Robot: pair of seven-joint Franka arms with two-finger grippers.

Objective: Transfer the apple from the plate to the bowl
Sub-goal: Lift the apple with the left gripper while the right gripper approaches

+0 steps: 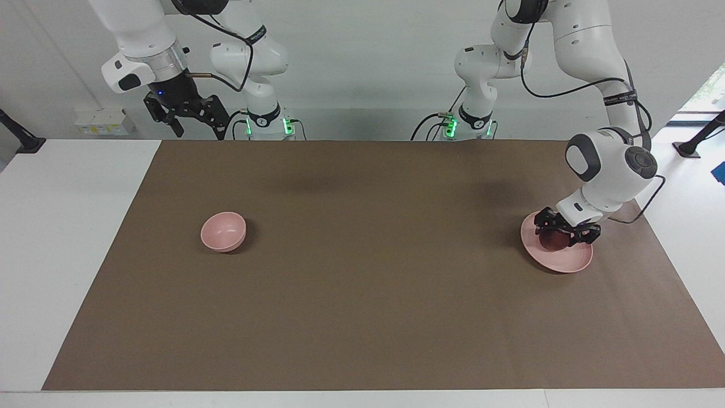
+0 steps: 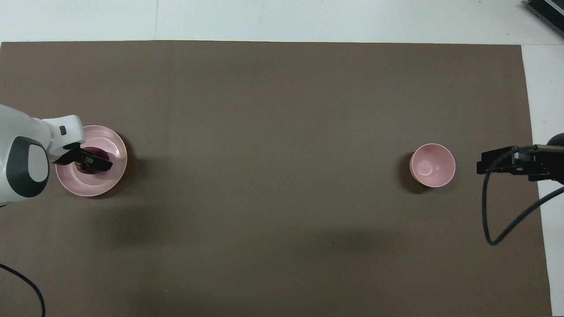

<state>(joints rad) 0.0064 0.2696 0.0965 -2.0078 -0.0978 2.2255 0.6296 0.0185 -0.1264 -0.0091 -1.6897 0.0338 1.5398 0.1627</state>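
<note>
One maroon apple [image 1: 554,240] sits on one pink plate [image 1: 566,262], left end effector [image 1: 564,231] open astride it; one pink bowl [image 1: 223,231] at plate's 9 o'clock; right end effector [image 1: 190,116] open, waiting aloft.

**Two white Franka arms, black grippers**

Both arms glossy white w/ rounded link shells; dark grey/black round caps on joint sides, clearest on left arm [image 1: 614,164] wrist; small dark screw dots along upper link; black band w/ white lettering near forearm; black cable loops off links, trails past wrist. Right arm [image 1: 141,39] has silver ring above wrist, white side box w/ dark window, small blue light below; black cable curls to upper arm. Bases white w/ black collar, green lights glowing, black leads. Left gripper [image 1: 565,231] and right gripper [image 1: 190,116]: black, skeletal linkage, two fingers each; tiny red light on left one.
</note>
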